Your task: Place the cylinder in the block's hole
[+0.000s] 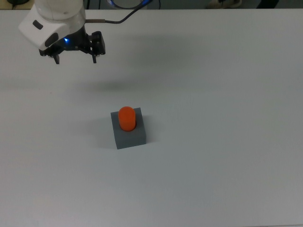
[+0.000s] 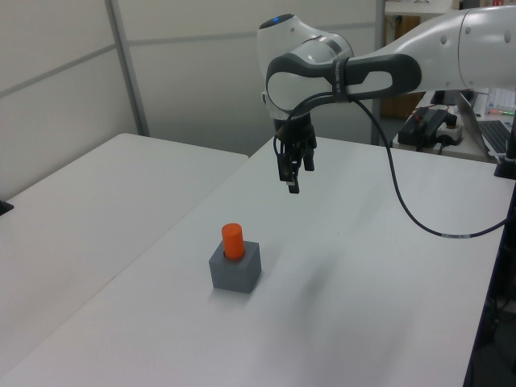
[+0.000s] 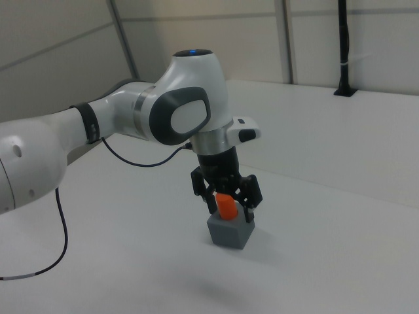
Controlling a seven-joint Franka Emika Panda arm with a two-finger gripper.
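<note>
White tabletop [image 1: 213, 142] fills our view. We see the orange cylinder [image 1: 126, 117] standing upright in the grey block [image 1: 129, 133], well apart from our claw [image 1: 75, 58], which hangs released and empty above.

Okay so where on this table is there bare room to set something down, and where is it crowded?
Nearly the whole white table is bare: everything toward the top view's right of the block, and the strip along the bottom edge. The only crowded spots are the block with the cylinder in it, and the top view's upper left, where the gripper hangs.
</note>
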